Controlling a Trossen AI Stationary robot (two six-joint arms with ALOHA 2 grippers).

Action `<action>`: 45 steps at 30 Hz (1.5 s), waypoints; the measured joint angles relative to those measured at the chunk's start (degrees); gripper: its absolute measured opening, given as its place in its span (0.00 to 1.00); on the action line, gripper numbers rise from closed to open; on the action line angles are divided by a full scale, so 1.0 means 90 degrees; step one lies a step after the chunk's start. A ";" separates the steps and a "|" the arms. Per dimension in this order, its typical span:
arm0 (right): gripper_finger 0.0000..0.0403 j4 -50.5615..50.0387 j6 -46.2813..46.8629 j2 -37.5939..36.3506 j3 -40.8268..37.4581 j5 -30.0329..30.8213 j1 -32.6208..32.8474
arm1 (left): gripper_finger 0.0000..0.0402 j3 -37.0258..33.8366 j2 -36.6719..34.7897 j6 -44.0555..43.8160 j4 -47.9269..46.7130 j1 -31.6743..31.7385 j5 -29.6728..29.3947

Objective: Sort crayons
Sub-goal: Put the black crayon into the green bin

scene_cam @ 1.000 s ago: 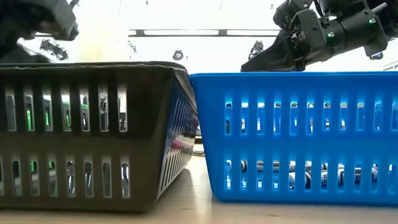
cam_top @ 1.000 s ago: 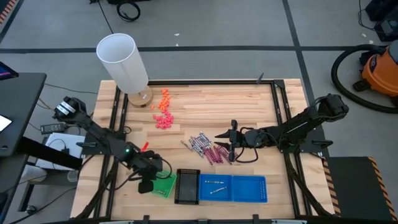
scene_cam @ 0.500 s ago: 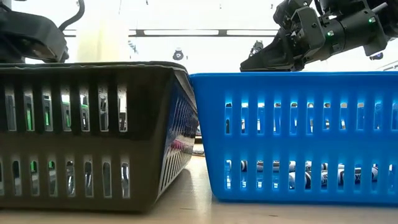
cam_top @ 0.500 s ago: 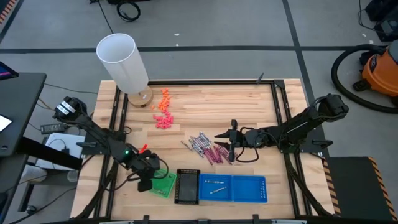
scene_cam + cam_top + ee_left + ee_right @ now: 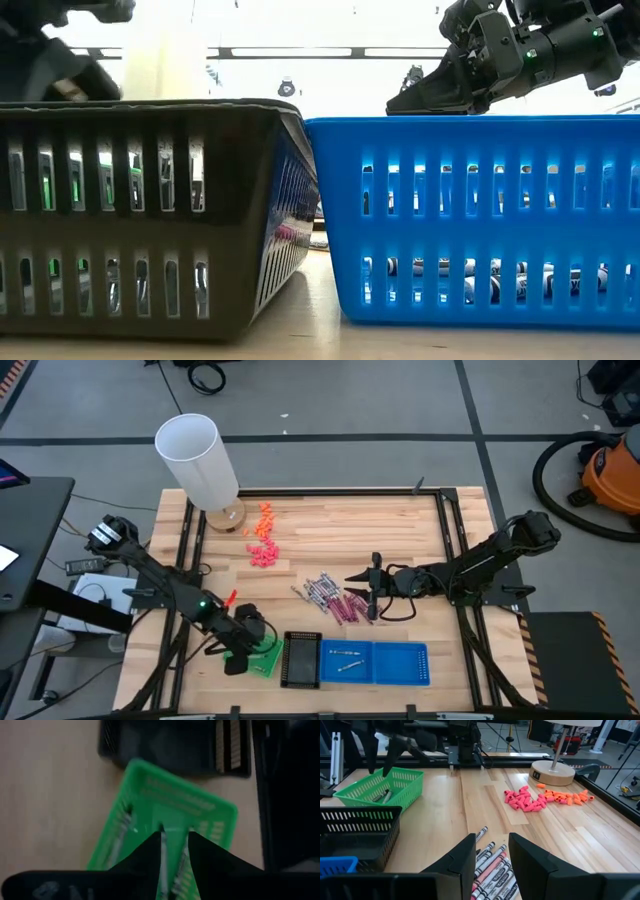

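A pile of grey and magenta crayons [image 5: 335, 600] lies flat on the table, right of the middle. My right gripper [image 5: 372, 603] hangs just over the pile's right edge, open, with the crayons [image 5: 492, 867] showing between and below its fingers. My left gripper [image 5: 243, 648] is over the green tray [image 5: 268, 658] at the near left. Its fingers [image 5: 175, 845] stand a narrow gap apart. Grey sticks [image 5: 122, 830] lie in the tray, and more show through the gap. I cannot tell whether the fingers touch one.
A black tray [image 5: 301, 660] and a long blue tray [image 5: 385, 663] holding a few grey crayons stand in a row right of the green tray, along the near edge. Orange and pink lumps [image 5: 263, 535] and a white cylinder on a round base [image 5: 198, 460] are at the far left.
My left gripper has risen a little and still stands over the green tray.
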 joint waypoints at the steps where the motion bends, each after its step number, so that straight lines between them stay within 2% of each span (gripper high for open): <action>1: 0.32 0.0000 0.0000 0.0000 0.0000 0.0000 0.0000 | 0.27 0.0054 0.0000 0.0171 -0.0020 0.0029 -0.0130; 4: 0.32 0.0000 0.0000 0.0000 0.0001 0.0000 0.0000 | 0.27 0.0118 0.0000 0.0670 0.0035 0.0108 -0.0615; 10: 0.32 0.0000 0.0000 0.0000 0.0000 0.0000 0.0000 | 0.27 0.0116 0.0000 0.1336 -0.0192 0.0395 -0.2017; 13: 0.32 0.0000 0.0000 0.0000 0.0001 0.0000 0.0000 | 0.27 0.0116 0.0000 0.1499 -0.0195 0.0622 -0.2315; 18: 0.32 -0.0002 -0.0001 0.0000 0.0001 0.0000 0.0000 | 0.27 0.0116 0.0135 0.1684 -0.0168 0.1039 -0.2303; 28: 0.32 -0.0002 -0.0017 0.0000 0.0001 0.0000 -0.0002 | 0.27 0.0111 0.0916 0.2805 0.0389 0.1853 -0.2192; 40: 0.32 -0.0005 -0.0109 0.0000 0.0001 -0.0008 -0.0001 | 0.27 0.0112 0.1534 0.4256 0.1255 0.2975 -0.1140; 45: 0.32 0.0000 -0.0119 0.0000 0.0001 -0.0022 0.0000 | 0.27 0.0114 0.1610 0.4721 0.1637 0.3352 -0.0482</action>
